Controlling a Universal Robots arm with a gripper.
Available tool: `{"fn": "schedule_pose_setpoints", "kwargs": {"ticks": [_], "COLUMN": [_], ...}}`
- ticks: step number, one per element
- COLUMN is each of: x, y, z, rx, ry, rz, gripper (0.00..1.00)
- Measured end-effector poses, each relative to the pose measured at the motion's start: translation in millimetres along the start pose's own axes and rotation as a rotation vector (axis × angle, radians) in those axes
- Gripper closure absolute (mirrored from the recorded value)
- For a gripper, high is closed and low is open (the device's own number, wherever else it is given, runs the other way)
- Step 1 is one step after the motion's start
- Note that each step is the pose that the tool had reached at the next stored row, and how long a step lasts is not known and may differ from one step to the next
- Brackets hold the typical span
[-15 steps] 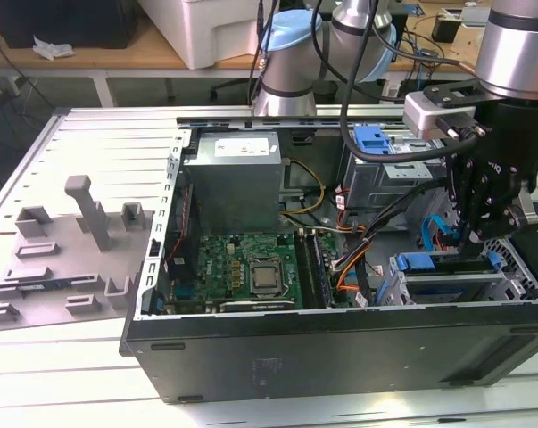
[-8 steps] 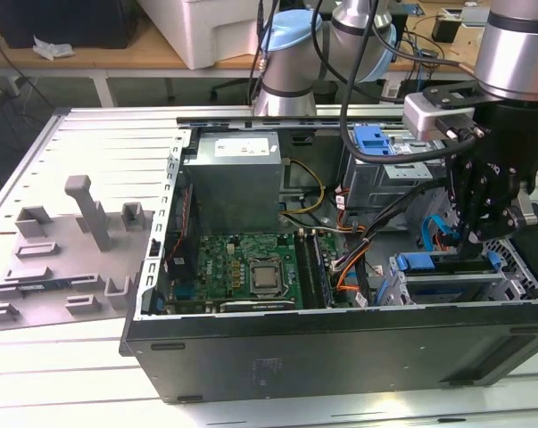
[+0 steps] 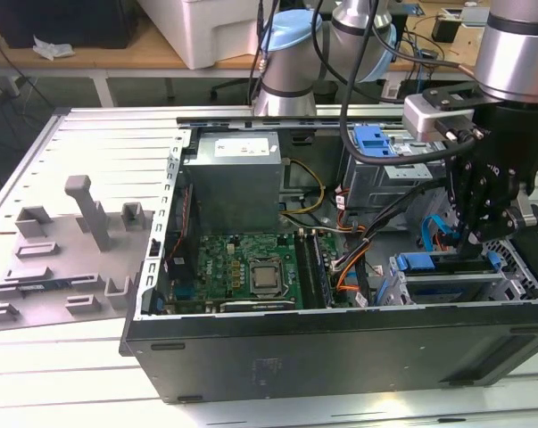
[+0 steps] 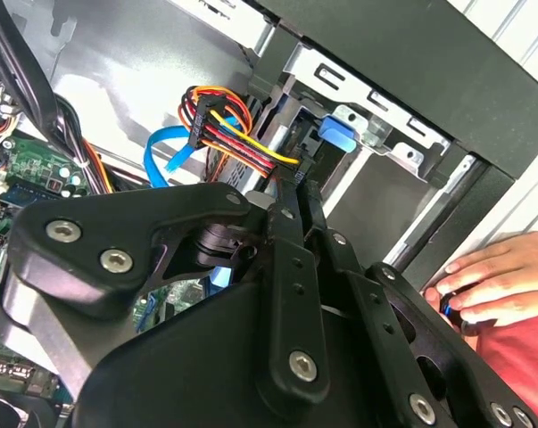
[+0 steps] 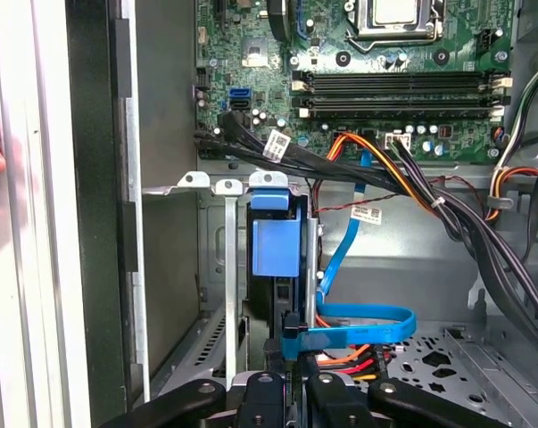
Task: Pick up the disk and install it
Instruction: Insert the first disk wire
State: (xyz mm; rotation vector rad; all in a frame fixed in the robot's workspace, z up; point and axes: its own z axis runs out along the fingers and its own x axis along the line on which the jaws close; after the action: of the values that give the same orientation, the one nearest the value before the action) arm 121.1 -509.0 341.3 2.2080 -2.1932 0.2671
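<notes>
Claw [image 3: 474, 234] hangs, in the exterior view, over the drive cage at the front corner of the open computer case [image 3: 340, 357], toward the exterior view's right; the disk [image 3: 447, 267], blue-framed, sits in that cage directly beneath it, long axis running along the case's front wall. Matt black links carry the claw; the case is dark painted sheet metal on a slatted grey worktop [image 3: 37, 374].

In the second wrist view the claw's thin black fingers [image 4: 295, 201] stand nearly together, most likely shut on something thin between them, pointing at the blue tab [image 4: 337, 134] in the bare-metal cage. A hand [image 4: 492, 281] rests outside the case.

In the first wrist view the disk's glossy blue plastic carrier [image 5: 276, 241] stands on edge in the cage straight ahead of the claw, beside the green board [image 5: 384, 80].
</notes>
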Motion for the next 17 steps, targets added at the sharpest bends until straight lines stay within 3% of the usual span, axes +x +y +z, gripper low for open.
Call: {"fn": "schedule_pose_setpoints", "kwargs": {"ticks": [17], "x": [-0.3], "y": [-0.1], "z": [2.6], "rx": [0.0000], "ry": [0.0001], "rz": [0.000], "gripper": [0.84]}}
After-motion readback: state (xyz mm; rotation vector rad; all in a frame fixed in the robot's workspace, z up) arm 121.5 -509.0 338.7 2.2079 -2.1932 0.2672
